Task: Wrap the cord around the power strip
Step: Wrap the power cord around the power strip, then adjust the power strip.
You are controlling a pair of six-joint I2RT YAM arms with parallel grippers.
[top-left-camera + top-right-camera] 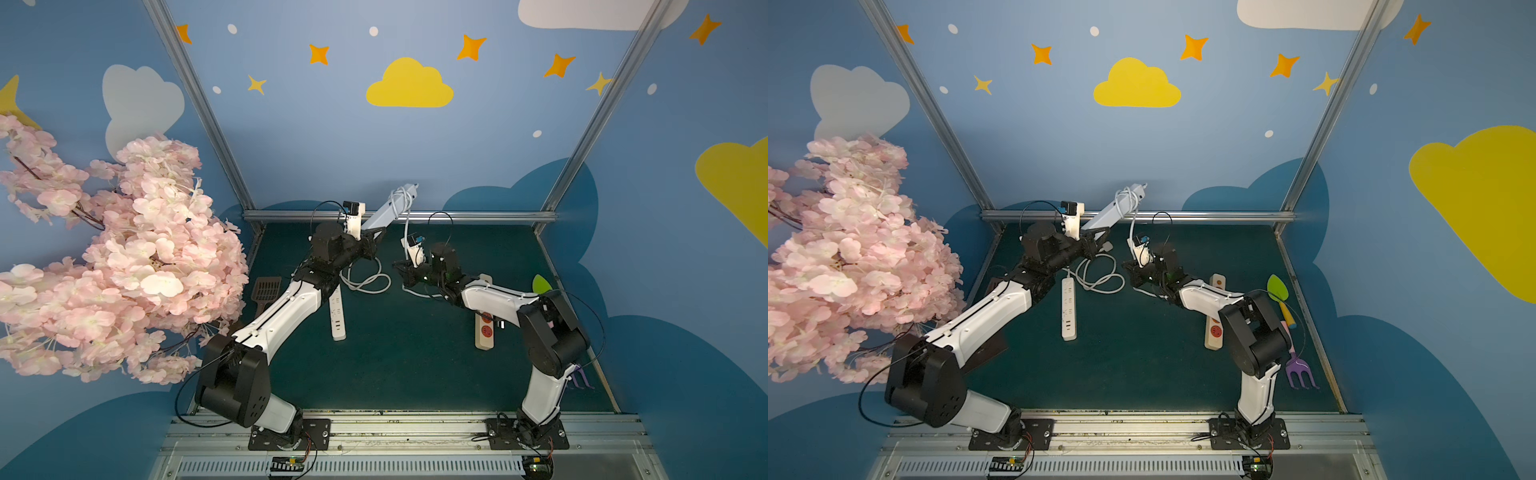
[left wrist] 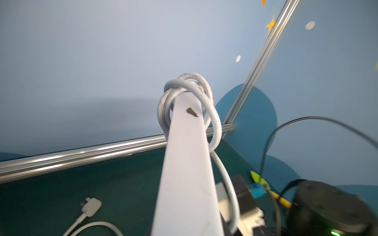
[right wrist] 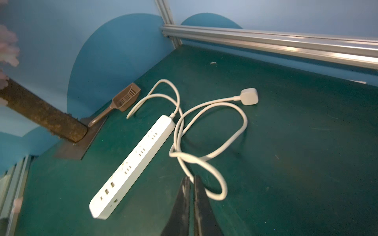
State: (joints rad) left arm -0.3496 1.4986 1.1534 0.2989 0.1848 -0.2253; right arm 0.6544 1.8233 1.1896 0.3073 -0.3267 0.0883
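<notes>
My left gripper is shut on the near end of a long white power strip, holding it raised and slanting toward the back wall. Several turns of white cord circle the strip's far end. From there the cord hangs down past my right wrist. My right gripper sits low over the green table, jaws nearly shut. A cord loop lies below its tips. That cord ends in a white plug lying flat.
A second white power strip lies on the table with its own cord. A beige strip lies under my right arm. A brown scoop and the blossom tree stand at the left, and a green spatula and purple fork at the right.
</notes>
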